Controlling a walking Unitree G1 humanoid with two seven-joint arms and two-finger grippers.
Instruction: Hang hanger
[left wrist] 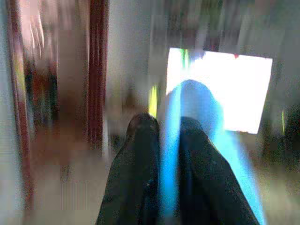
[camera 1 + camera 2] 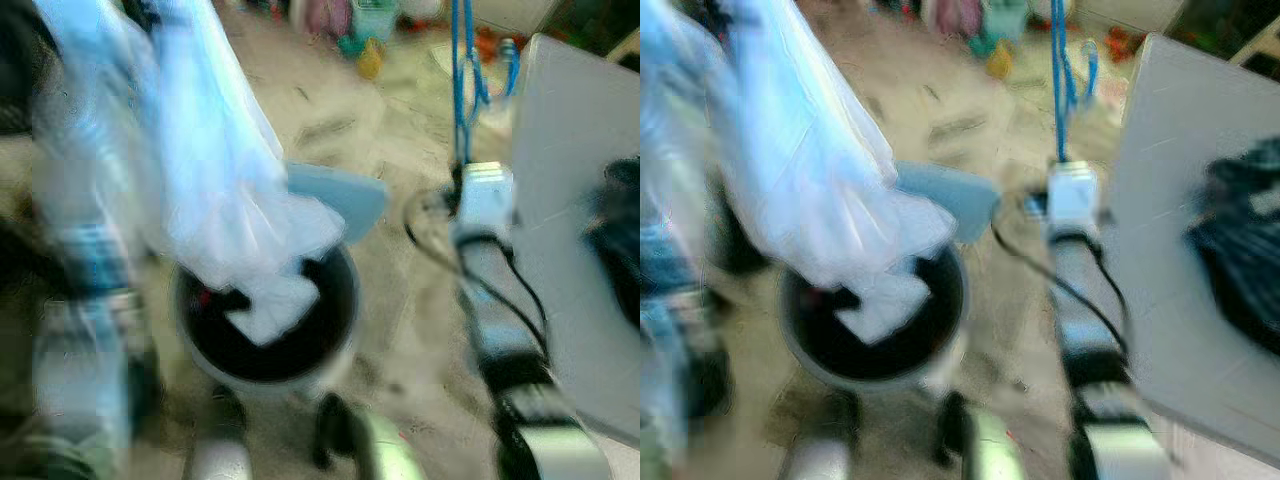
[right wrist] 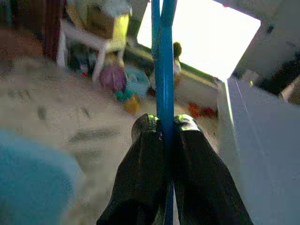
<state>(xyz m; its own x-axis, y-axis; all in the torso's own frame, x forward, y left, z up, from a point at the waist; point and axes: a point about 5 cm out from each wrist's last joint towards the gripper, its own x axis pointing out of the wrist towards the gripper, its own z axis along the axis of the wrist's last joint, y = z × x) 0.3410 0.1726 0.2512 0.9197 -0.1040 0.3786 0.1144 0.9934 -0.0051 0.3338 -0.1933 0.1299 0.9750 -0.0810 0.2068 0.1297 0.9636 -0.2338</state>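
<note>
A bright blue hanger (image 3: pixel 161 56) stands upright between the black fingers of my right gripper (image 3: pixel 165 123), which is shut on it. In the eye views it rises above my right arm (image 2: pixel 485 215) beside the white table. My left gripper (image 1: pixel 166 123) is shut on a pale blue strip (image 1: pixel 187 108); it is too blurred to tell cloth from plastic. A pale blue-white garment (image 2: pixel 200 150) hangs from the upper left, by my raised left arm (image 2: pixel 90 300). Its lower end dangles into a dark round basket (image 2: pixel 330 340) on the floor. All views are motion-blurred.
A white table (image 2: pixel 560 200) stands close on the right with a black bundle (image 2: pixel 620 240) on it. A light blue lid-like piece (image 2: pixel 345 195) lies behind the basket. Toys and clutter (image 2: pixel 355 25) lie on the far floor. A bright window (image 3: pixel 201 37) is ahead.
</note>
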